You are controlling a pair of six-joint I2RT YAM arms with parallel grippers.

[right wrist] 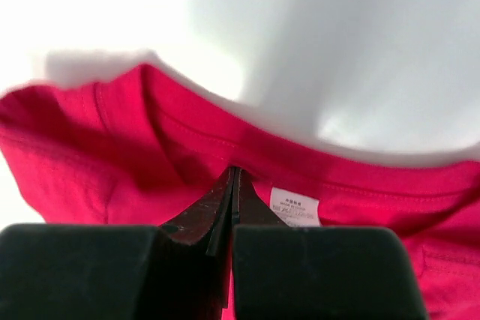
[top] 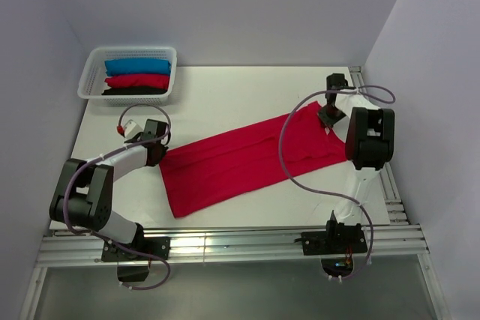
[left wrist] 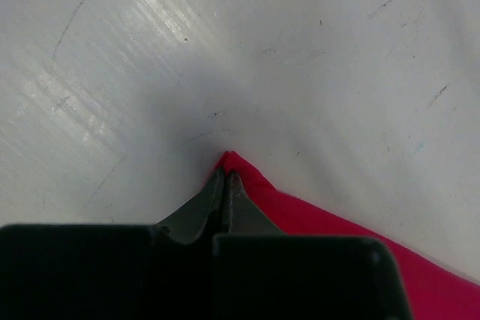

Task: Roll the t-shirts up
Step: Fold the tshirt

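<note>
The counter [top: 247, 88] is white and flat. Up close it has thin scratches and little scuff marks. A crimson t-shirt [top: 240, 159] lies right on it, folded into one long strip. The strip slants from the near left to the far right, and its neck end, with a small white label [right wrist: 295, 206], is on the right side. A white basket [top: 133, 49] sits on the far left corner of the counter, apart from the shirt.

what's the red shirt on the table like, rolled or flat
Flat, not rolled: the red t-shirt lies stretched as a long narrow strip on the table, no coil at either end.
</note>
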